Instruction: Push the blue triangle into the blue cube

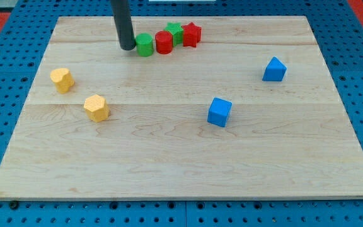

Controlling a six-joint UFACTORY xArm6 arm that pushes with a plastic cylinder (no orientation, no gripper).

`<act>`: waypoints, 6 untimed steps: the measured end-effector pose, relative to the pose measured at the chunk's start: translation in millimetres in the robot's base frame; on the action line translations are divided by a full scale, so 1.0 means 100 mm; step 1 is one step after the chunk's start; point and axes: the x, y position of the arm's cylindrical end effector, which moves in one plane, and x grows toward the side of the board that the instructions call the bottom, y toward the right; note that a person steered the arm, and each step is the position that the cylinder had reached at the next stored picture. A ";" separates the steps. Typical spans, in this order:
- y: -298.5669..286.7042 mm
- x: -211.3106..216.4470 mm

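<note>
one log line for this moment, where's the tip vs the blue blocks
tip top left, beside green cylinder | blue triangle right, untouched | blue cube centre, apart from triangle | push not started

No readable text, labels or numbers anywhere in view

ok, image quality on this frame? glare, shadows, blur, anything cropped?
Camera view: even, soft light, no glare on the board. Blocks cast only faint short shadows, e.g. under the blue cube and blue triangle. Edges look sharp, no motion blur on my tip, which sits just left of the green cylinder. The rod is cropped by the view's top.
</note>
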 end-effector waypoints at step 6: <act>2.99 0.77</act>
